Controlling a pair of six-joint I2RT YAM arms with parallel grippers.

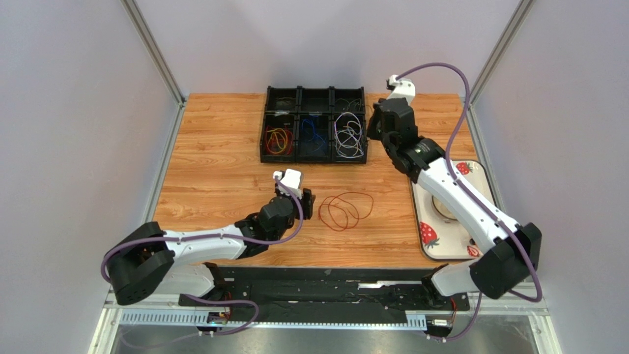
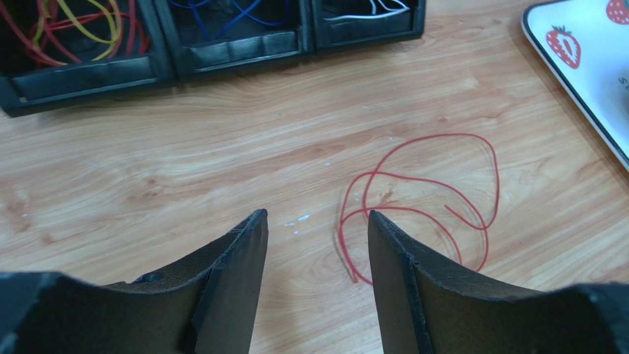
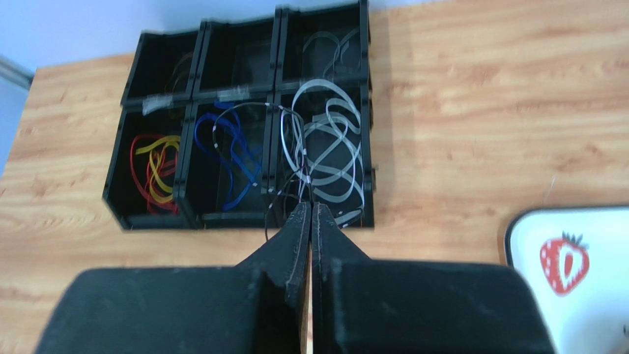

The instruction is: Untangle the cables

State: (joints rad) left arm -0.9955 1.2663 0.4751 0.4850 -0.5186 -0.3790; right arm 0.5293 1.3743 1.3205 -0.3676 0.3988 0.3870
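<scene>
No words or numbers can be read anywhere. The tray (image 2: pixel 590 81) on the right shows only strawberry pictures (image 2: pixel 563 46), and any print on it is too small to read.

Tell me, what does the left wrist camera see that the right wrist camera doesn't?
Only the left wrist view shows the loose red cable lying on the table, just ahead of the open left gripper. Only the right wrist view shows the bin's back compartments and the right gripper, shut on a thin dark cable leading from the bin. Both show the black bin holding red and yellow cables, blue cables and white cables, plus the strawberry tray.
</scene>
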